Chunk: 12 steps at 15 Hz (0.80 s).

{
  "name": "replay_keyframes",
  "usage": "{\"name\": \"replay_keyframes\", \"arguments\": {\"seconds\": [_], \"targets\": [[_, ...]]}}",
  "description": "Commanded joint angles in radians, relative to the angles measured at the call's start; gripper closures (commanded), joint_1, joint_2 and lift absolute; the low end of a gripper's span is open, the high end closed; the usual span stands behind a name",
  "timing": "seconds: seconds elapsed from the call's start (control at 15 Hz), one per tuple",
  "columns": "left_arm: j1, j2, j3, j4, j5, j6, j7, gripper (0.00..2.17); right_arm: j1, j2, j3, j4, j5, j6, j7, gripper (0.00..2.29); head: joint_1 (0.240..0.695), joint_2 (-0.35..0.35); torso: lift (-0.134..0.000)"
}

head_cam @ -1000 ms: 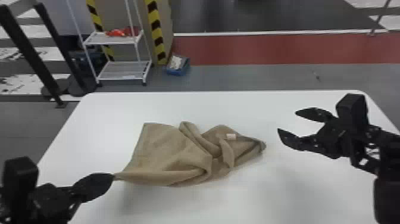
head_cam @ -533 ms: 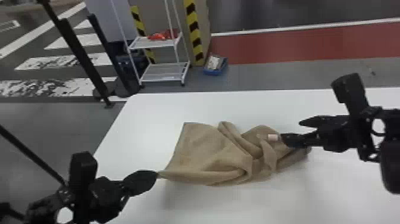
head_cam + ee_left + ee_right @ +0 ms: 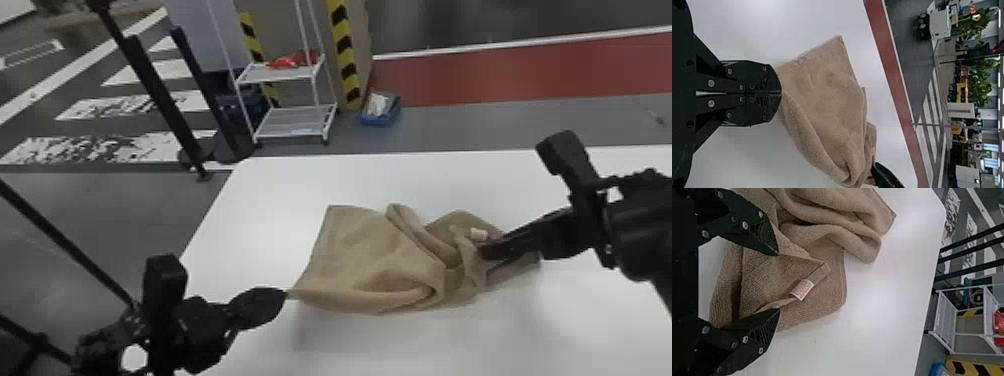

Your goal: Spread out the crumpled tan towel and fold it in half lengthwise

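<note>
Pinching a corner of crumpled tan terry-cloth towel in black left gripper, at near left end of cloth. Pressed together at the tips there, with towel caught between, per left wrist view. Running from that pinch toward the right as a thick rolled edge.

Spread apart at black right gripper, placed low over bunched right part of towel. Straddling a turned-over hem in right wrist view, with one finger to each side. Cannot tell whether touching cloth or just above. Located just past those fingertips: small white label with reddish print, attached at hem.

Lying on smooth white table: most of towel. Fairly flat toward far left corner, looped and heaped into overlapping folds toward right, near right gripper. Casting a soft shadow on table below near left edge, beside left gripper.

Standing on floor beyond table, toward the left: white shelf cart with red item on upper shelf. Right of cart: yellow-and-black striped post, then blue bin with whitish contents, set on floor. Left of cart: slanting black posts. Crossing floor farther back, on the right: wide red strip.
</note>
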Motion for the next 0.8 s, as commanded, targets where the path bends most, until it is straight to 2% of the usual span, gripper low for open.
{"name": "replay_keyframes", "arguments": {"seconds": [0.0,0.13,0.47,0.6,0.73], "targets": [[0.005,-0.003,0.001,0.0,0.002,0.0,-0.002,1.44,-0.01,0.0,0.002,0.011,0.004,0.004,0.0,1.0,0.695,0.316,-0.124],[0.007,-0.003,0.005,-0.002,0.005,-0.003,-0.01,1.44,-0.018,0.0,0.003,0.022,0.018,0.028,0.002,1.4,0.695,0.315,-0.124],[0.01,-0.003,0.003,0.002,0.005,-0.006,-0.014,1.44,-0.021,-0.001,0.002,0.028,0.056,0.053,0.01,1.43,0.695,0.301,-0.124],[0.011,-0.003,0.001,0.0,0.004,-0.006,-0.014,1.44,-0.019,-0.001,-0.005,0.031,0.073,0.08,0.01,2.13,0.695,0.297,-0.124],[0.011,-0.003,0.001,0.0,0.004,-0.006,-0.014,1.44,0.01,-0.003,-0.057,-0.033,0.053,0.074,0.01,2.14,0.695,0.29,-0.124]]}}
